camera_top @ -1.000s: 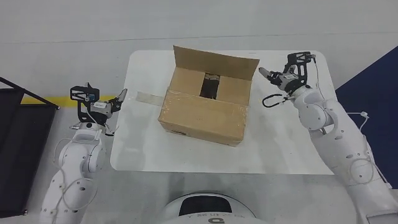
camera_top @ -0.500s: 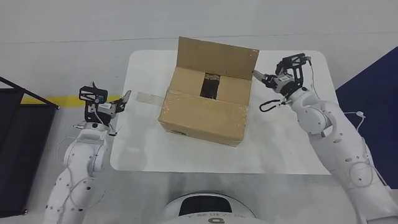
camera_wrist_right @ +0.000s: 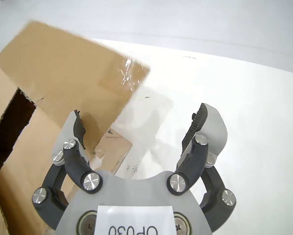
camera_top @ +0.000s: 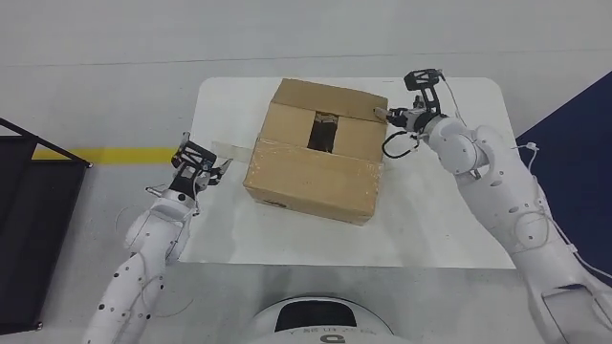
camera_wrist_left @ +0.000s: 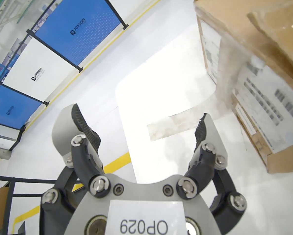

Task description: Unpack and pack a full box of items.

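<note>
A white, round-cornered table [camera_top: 430,229] stands on a pale grey floor, with a yellow stripe [camera_top: 96,154] at 9 o'clock. The brown cardboard box [camera_top: 316,177] sits mid-table — flaps part open, dark slot between. The left gripper [camera_wrist_left: 141,121], ribbed pads apart, is at the box's 9 o'clock; the right gripper [camera_wrist_right: 139,121], likewise spread, is at 2 o'clock.

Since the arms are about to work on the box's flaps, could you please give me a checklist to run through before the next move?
1. Right gripper open: ok, jaws spread at the rear flap corner.
2. Contact with that flap: cannot tell.
3. Left gripper open and empty: ok, beside the box.
4. Inner flaps folded clear: not ok, they cover all but a middle gap.
5. Contents visible: cannot tell, gap is dark.
6. Table clear at the left gripper: not ok, a tape strip lies there.
</note>
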